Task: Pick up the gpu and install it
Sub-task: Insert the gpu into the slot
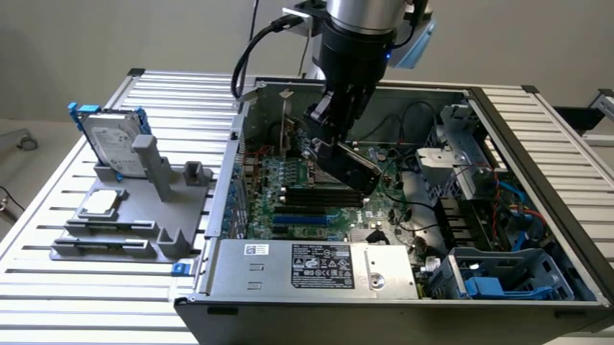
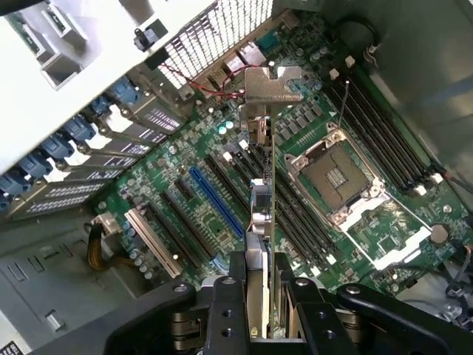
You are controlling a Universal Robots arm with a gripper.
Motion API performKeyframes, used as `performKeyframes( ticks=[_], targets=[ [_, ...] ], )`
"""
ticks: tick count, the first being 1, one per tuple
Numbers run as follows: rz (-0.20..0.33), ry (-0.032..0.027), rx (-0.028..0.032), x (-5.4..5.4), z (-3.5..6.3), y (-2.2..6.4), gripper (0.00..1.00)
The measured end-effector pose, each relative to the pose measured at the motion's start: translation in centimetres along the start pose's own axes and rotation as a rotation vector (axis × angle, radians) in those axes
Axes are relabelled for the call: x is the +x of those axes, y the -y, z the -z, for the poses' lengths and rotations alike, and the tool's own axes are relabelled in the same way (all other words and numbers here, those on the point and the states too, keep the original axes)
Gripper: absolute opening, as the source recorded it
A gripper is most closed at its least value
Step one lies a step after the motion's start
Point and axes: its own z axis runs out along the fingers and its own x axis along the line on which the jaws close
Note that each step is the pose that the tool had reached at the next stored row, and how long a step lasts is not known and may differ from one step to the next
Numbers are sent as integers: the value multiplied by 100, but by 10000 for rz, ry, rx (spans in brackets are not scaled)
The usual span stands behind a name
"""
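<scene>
My gripper (image 1: 331,136) hangs inside the open computer case (image 1: 533,136), shut on the gpu (image 1: 347,164). The gpu is a short black card held tilted, a little above the green motherboard (image 1: 287,180). In the wrist view I see the gpu (image 2: 262,207) edge-on between my fingers (image 2: 230,296), with my gripper (image 2: 260,303) shut on its near end. Its silver end bracket (image 2: 270,85) points toward the perforated rear wall of the case. The card hovers over the row of expansion slots, just beside the blue slot (image 2: 216,200) and the black slots next to it.
A bare CPU socket (image 2: 336,174) and memory slots lie beside the card. The power supply (image 1: 317,269) fills the case's near side, with drive bays and cables at the exterior view's right. Outside the case, a grey fixture (image 1: 125,230) holds a hard drive (image 1: 111,144) in a blue frame.
</scene>
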Motion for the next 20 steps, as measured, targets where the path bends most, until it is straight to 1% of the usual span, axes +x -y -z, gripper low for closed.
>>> performKeyframes(
  ticks=[1, 3, 8, 10, 12, 15, 20],
  targets=[
    [163, 14, 13, 0, 0, 0, 26],
    [475, 65, 45, 0, 1, 0, 26],
    [1208, 230, 110, 0, 0, 0, 26],
    [1512, 282, 125, 0, 0, 0, 26],
    [1847, 316, 133, -1, -4, 0, 26],
    [2402, 318, 141, 0, -16, 1, 26],
    [3304, 275, 149, -1, -59, 3, 26]
  ],
)
